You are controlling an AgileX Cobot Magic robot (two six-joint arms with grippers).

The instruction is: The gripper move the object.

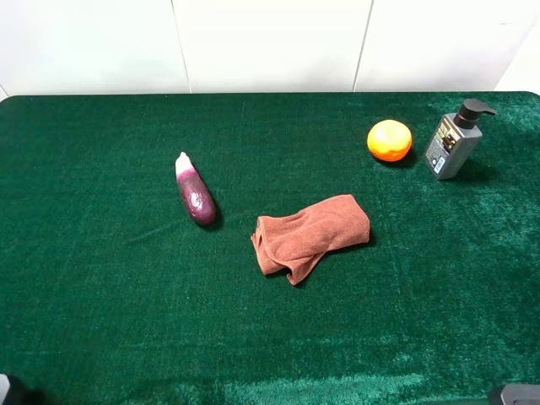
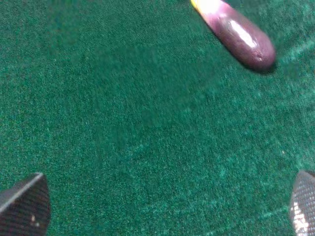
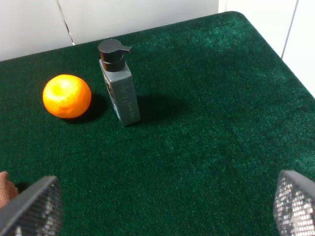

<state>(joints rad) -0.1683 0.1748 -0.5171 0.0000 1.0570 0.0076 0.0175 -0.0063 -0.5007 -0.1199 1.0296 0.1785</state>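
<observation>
The orange fruit (image 1: 389, 140) sits on the green table at the back right, just left of a grey pump bottle (image 1: 453, 139). It also shows in the right wrist view (image 3: 67, 96), far ahead of my right gripper (image 3: 162, 209). That gripper is open and empty, with its fingertips (image 3: 32, 209) spread wide over bare cloth. My left gripper (image 2: 162, 211) is open and empty too, with its fingertips (image 2: 24, 206) wide apart above the table, short of the purple eggplant (image 2: 238, 37). In the high view only small bits of both arms show at the bottom corners.
The purple eggplant (image 1: 195, 191) lies left of centre. A rust-brown folded cloth (image 1: 310, 236) lies mid-table, and its edge shows in the right wrist view (image 3: 5, 187). The table's right edge (image 3: 275, 49) runs beyond the bottle (image 3: 119, 83). A white wall stands behind.
</observation>
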